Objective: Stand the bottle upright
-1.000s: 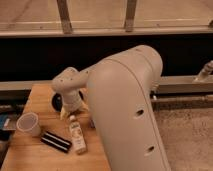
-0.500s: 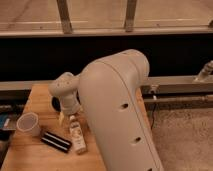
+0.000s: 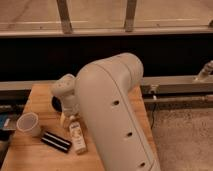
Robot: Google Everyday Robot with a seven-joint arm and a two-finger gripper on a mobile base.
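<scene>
Robot arm (image 3: 117, 120): the large cream link fills the near centre of the view and hides the right part of the wooden tabletop (image 3: 25, 157).

Bottle (image 3: 77, 136): lies on its side on the tabletop, just left of the arm link. Its long axis runs roughly front to back. The narrower cap end points away from the camera, toward the gripper; the base end is nearer the front edge.

Appearance: slim, cream-white body with a pale label facing up. The label carries dark print, but no word or brand can be read.

Black bar-shaped object (image 3: 55, 142): lies flat just left of the bottle, angled, not touching it as far as can be seen.

White cup (image 3: 28, 124): upright, further left, apart from both.

Gripper (image 3: 67, 118): hangs from the rounded wrist directly behind the bottle, over its cap end, very close to it. Contact cannot be judged. The jaws stand wide apart and grip nothing; the bottle rests on the wood.

Beyond the tabletop: a grey metal rail (image 3: 175, 82) runs across the view, with a dark band above it.
</scene>
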